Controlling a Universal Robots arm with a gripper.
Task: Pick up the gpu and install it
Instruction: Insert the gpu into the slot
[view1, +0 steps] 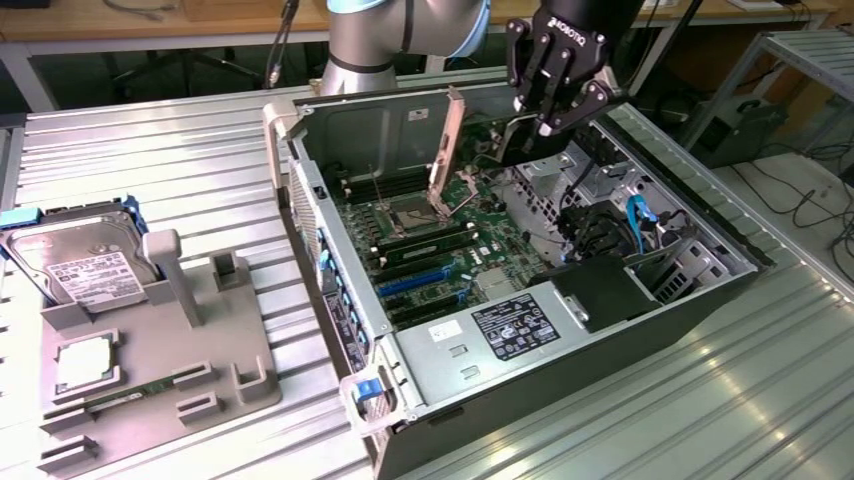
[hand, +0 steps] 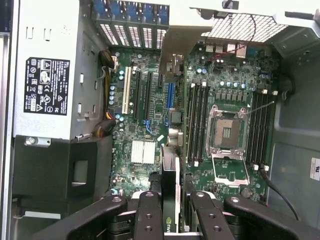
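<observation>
At the top of the exterior view, the hand (view1: 545, 125) grips the gpu (hand: 170, 200) by its thin edge above the open computer case (view1: 694, 300), and the card looks light, stiff and easy to break, so holding the edges seems safest.

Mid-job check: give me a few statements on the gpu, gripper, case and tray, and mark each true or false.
1. The gripper holds the gpu above the open case. True.
2. The gpu is seated in a blue slot. False: it hangs edge-on over the motherboard, clamped between the fingers.
3. The hard drive stands in the grey tray. True.
4. The CPU socket holds a cooler. False: it is open and bare.
</observation>
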